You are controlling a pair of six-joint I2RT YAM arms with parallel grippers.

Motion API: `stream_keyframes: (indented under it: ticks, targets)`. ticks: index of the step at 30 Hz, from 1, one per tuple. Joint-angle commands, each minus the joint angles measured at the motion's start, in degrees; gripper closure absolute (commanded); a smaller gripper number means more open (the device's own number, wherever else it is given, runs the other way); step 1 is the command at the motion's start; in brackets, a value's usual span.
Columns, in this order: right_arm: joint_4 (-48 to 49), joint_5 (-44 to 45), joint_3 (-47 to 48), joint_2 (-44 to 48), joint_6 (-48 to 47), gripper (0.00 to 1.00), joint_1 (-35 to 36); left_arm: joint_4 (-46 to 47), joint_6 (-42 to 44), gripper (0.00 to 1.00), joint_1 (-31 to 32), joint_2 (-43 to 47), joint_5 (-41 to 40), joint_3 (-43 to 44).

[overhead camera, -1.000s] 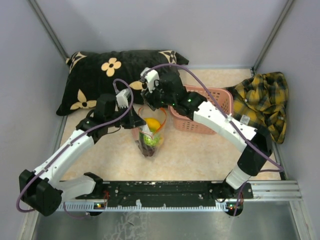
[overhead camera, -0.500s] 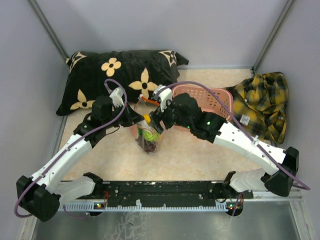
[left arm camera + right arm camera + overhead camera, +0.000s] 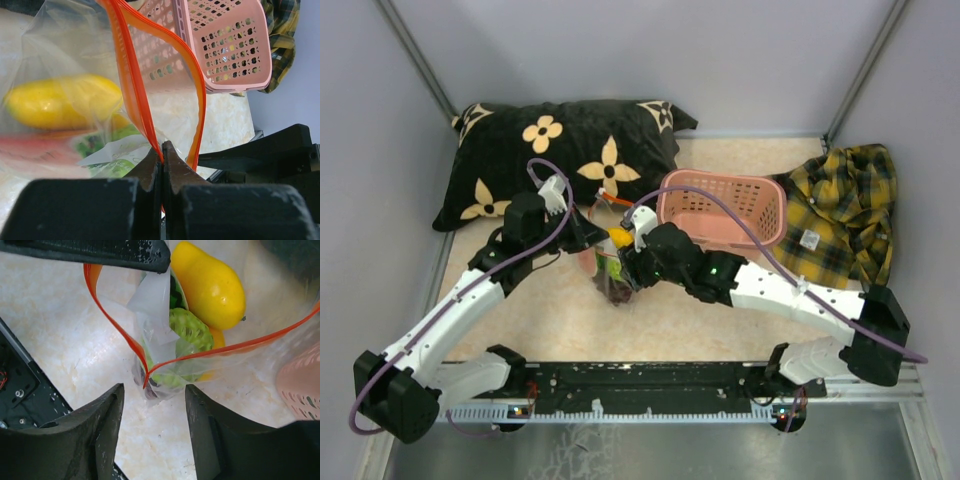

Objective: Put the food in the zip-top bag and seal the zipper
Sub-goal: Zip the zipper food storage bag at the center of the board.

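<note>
Left wrist: left gripper [image 3: 162,147] clamped on the zipper [image 3: 131,75], food [image 3: 65,102] blurred inside the zip-top bag [image 3: 65,45]; right gripper [image 3: 154,395] spread.

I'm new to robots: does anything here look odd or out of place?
The zipper of the zip-top bag gapes in a wide loop, unsealed, the left fingers pinching one end. The food sits inside; nothing looks spilled.

Clear zip-top bag [image 3: 616,272] upright, mouth open. Red-orange zipper [image 3: 116,324] unsealed, strips parted. Inside: yellow fruit [image 3: 210,282], bumpy green fruit [image 3: 189,329], dark grapes [image 3: 617,291] lowest, partly hidden.
</note>
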State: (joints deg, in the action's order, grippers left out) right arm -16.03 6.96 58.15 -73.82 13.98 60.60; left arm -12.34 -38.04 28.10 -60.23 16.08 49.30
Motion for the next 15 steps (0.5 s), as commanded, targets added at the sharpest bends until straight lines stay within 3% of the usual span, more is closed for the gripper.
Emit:
stream_keyframes:
  ticks: [1, 9, 15]
  targets:
    - [9.2, 3.5, 0.4, -1.4, 1.9, 0.5, 0.6, 3.7, -0.9, 1.0, 0.0, 1.1, -0.2, -0.2]
    - [12.0, 6.5, 1.9, -4.5, -0.1, 0.6, 0.6, 4.0, -0.7, 1.0, -0.1, 1.0, -0.2, -0.4]
    - [10.2, 8.7, 4.0, -4.0, -5.7, 0.85, 0.6, 3.9, 0.0, 1.0, -0.1, 1.1, -0.9, -0.3]
